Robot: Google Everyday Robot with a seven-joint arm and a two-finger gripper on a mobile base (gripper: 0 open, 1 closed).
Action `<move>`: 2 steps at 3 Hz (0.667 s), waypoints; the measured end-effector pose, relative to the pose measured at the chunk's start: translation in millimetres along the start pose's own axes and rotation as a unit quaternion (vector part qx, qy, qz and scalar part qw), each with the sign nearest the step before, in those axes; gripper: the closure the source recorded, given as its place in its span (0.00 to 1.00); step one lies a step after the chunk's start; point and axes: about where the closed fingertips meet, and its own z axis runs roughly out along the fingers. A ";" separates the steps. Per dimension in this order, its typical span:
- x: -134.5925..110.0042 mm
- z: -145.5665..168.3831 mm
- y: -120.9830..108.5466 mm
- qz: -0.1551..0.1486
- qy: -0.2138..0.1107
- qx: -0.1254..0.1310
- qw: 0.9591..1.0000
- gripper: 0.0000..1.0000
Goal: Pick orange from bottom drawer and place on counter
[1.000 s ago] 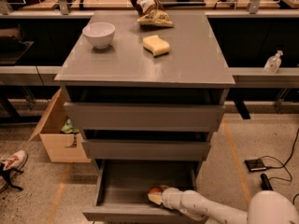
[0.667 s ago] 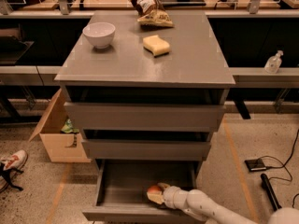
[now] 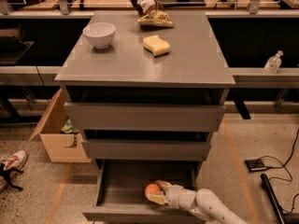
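The orange (image 3: pixel 152 189) lies inside the open bottom drawer (image 3: pixel 121 190), right of its middle. My gripper (image 3: pixel 156 192) reaches into the drawer from the lower right on its white arm, and its pale fingers (image 3: pixel 156 199) sit around the orange, one behind it and one in front. The orange rests low in the drawer. The grey counter (image 3: pixel 187 64) on top of the cabinet is above, well away from the gripper.
On the counter stand a white bowl (image 3: pixel 99 34), a pale yellow sponge (image 3: pixel 156 45) and a crumpled snack bag (image 3: pixel 150 8). A cardboard box (image 3: pixel 58 134) sits left of the cabinet, a shoe (image 3: pixel 11 163) on the floor, cables and a small device (image 3: pixel 259 164) at right.
The arm has pushed further left into the drawer, and the gripper has stayed closed around the orange. The arm's bulky white part has left the lower right corner.
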 end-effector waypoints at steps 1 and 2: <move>-0.3 0.0 0.5 0.000 0.000 -0.001 1.000 1.00; -24.6 -17.5 21.0 -0.023 -0.012 -0.026 0.999 1.00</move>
